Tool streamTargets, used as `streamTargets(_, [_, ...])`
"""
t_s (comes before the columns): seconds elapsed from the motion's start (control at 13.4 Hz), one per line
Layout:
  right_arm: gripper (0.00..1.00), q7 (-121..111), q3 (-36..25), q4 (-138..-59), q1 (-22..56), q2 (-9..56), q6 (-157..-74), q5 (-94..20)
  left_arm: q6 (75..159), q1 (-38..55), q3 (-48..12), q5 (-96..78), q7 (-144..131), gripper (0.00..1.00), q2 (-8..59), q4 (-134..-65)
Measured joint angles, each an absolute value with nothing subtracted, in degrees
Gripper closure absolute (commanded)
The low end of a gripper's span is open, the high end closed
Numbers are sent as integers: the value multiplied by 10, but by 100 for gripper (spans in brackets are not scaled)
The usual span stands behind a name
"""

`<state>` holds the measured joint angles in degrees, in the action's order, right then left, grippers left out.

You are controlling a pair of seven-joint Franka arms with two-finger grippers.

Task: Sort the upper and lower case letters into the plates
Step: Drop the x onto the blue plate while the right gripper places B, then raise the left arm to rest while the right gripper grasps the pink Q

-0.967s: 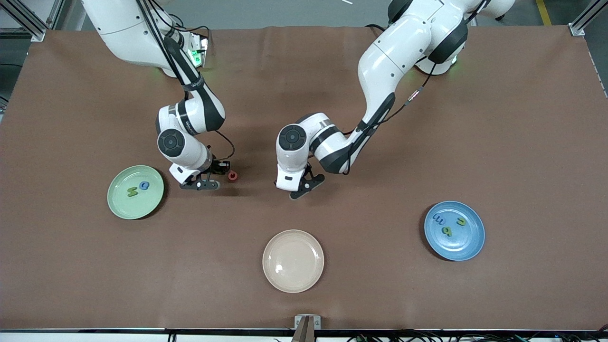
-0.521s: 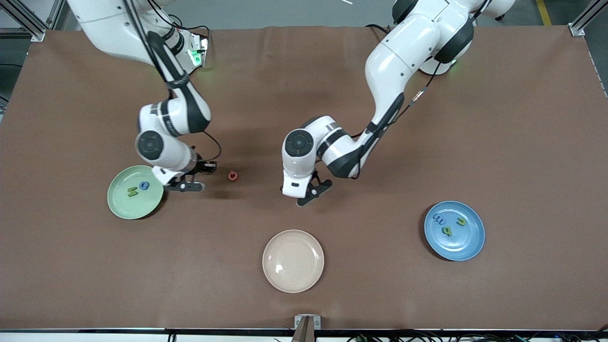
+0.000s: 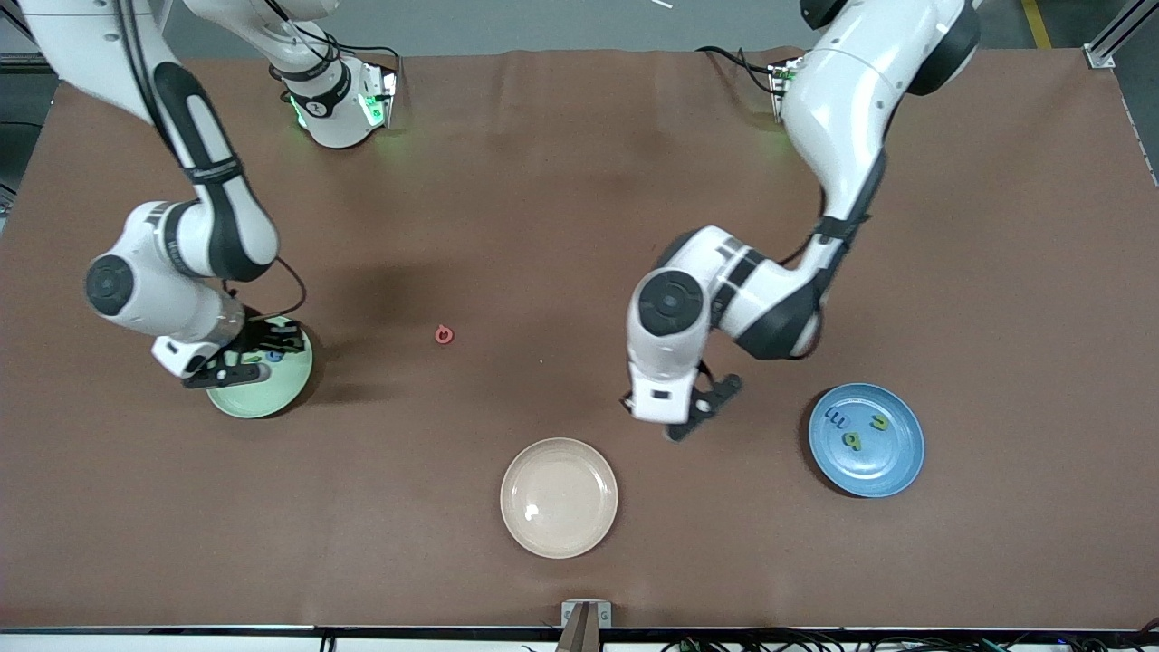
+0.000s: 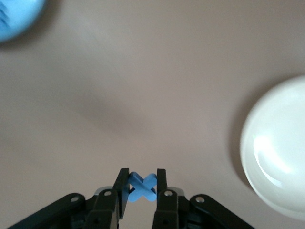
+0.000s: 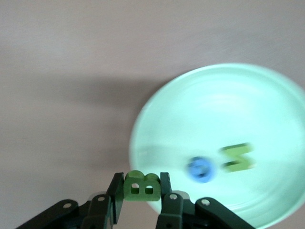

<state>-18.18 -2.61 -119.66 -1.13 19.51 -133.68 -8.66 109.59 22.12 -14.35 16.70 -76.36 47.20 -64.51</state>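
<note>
My left gripper (image 4: 141,178) is shut on a small blue letter X (image 4: 141,189). In the front view that left gripper (image 3: 693,418) hangs over bare table between the cream plate and the blue plate (image 3: 892,473). The blue plate holds one blue letter (image 3: 835,420) and two green letters (image 3: 878,421). My right gripper (image 5: 141,178) is shut on a green letter B (image 5: 141,188) and hovers over the rim of the mint green plate (image 5: 224,109). A blue letter (image 5: 200,170) and a green letter (image 5: 238,158) lie in that plate. One red letter (image 3: 443,335) lies alone on the table.
A cream-beige plate (image 3: 559,497) sits near the table's front edge with nothing in it. It shows in the left wrist view as a pale plate (image 4: 281,157). A brown mat (image 3: 579,181) covers the table. In the front view the right arm hides part of the mint green plate (image 3: 264,398).
Both arms swung outward from the table's middle. The right gripper carried the green B to the mint plate's rim. The left gripper carried the blue X toward the blue plate. The red letter stayed put.
</note>
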Motion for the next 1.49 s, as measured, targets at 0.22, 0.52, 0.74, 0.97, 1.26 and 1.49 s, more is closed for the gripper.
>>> streamTargets(0.22, [73,-238,-26,-1148,-39,252,-1345,-74,1087,140,-145,167,-700,100,445,-646])
streamTargets(0.52, [72,-241,-17,-1127,-34,309,-1401,-65,1082,52,-147,167,-590,100,436,-652])
streamTargets(0.74, [6,-242,-16,-1123,-30,317,-1408,-65,1082,14,-147,167,-524,100,436,-655])
streamTargets(0.97, [0,-245,-16,-1119,-30,317,-1401,-65,1082,-17,-147,167,-485,100,437,-664])
streamTargets(1.26, [0,-206,-13,-1104,-12,282,-1298,-65,1082,-40,-147,167,-457,100,442,-679])
streamTargets(1.49, [0,-84,-10,-1105,43,244,-1240,-65,1085,-52,-147,167,-451,100,457,-684])
